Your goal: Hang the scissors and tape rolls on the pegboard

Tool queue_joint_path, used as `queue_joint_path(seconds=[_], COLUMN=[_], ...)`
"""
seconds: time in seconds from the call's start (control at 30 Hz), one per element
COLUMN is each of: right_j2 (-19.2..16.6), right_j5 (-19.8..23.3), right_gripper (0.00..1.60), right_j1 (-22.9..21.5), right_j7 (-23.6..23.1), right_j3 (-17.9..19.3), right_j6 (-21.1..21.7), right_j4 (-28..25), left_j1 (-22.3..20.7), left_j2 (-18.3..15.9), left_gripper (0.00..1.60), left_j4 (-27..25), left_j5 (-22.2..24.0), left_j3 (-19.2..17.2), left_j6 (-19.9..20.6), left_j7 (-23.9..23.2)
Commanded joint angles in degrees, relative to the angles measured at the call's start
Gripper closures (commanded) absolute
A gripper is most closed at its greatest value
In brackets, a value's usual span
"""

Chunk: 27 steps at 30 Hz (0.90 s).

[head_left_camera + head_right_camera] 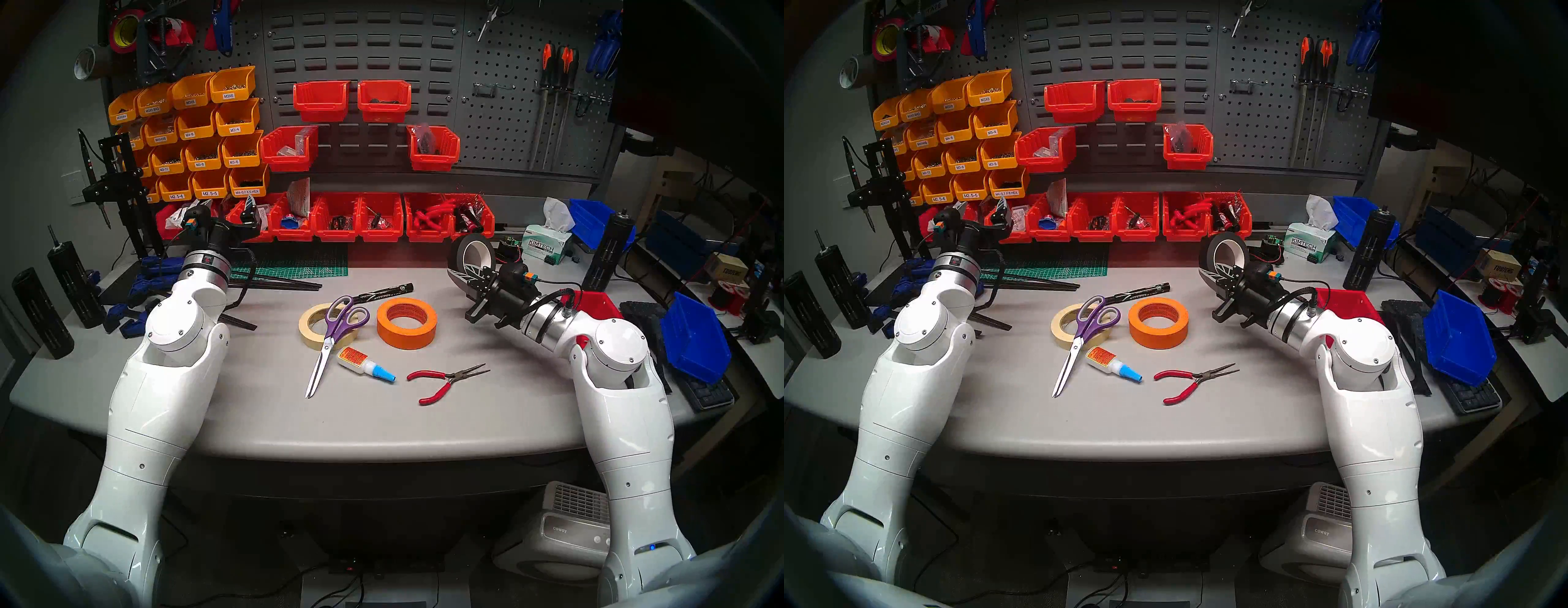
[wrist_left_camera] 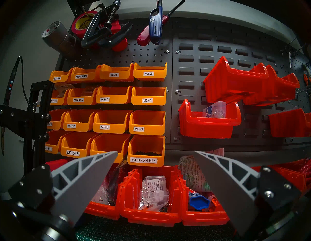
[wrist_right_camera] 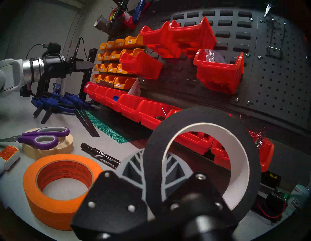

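Black tape roll with white core [image 1: 476, 254] is held upright, pinched through its rim by the right gripper [image 1: 463, 277] above the grey table [image 1: 254, 407], its open centre turned toward the dark grey perforated pegboard [image 1: 505, 127], whose wire hooks [image 1: 488, 88] lie up and beyond; the left gripper [image 2: 155, 181] stands open, farther off.

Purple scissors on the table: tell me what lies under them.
The scissors lie handles-up across the cream tape roll, whose near rim they cover. Their blades run down onto the bare grey table. Nothing else shows beneath; the covered rim cannot be checked.
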State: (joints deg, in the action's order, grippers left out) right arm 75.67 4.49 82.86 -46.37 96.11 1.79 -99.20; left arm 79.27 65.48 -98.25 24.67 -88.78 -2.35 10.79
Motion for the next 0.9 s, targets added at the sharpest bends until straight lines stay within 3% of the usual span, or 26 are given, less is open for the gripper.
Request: queue_joint_path(seconds=[0.0, 0.87], right_j2=[2.55, 7.07], right_j5=[-0.57, -6.61], right_gripper=[1.60, 1.60], right_j1=[-3.14, -12.34], right_j7=[3.47, 12.38], right_j3=[0.15, -1.46], right_j6=[-4.98, -15.21], right_j4=[-0.55, 6.94], left_j1=[-1.82, -1.80], left_j2=[-0.03, -0.05], left_gripper=[0.00, 0.00], left_j4=[-1.52, -1.51], left_j5=[-0.04, -0.03], left_j3=[-0.44, -0.44], left_j6=[-0.64, -0.61], left_j7=[0.07, 0.04])
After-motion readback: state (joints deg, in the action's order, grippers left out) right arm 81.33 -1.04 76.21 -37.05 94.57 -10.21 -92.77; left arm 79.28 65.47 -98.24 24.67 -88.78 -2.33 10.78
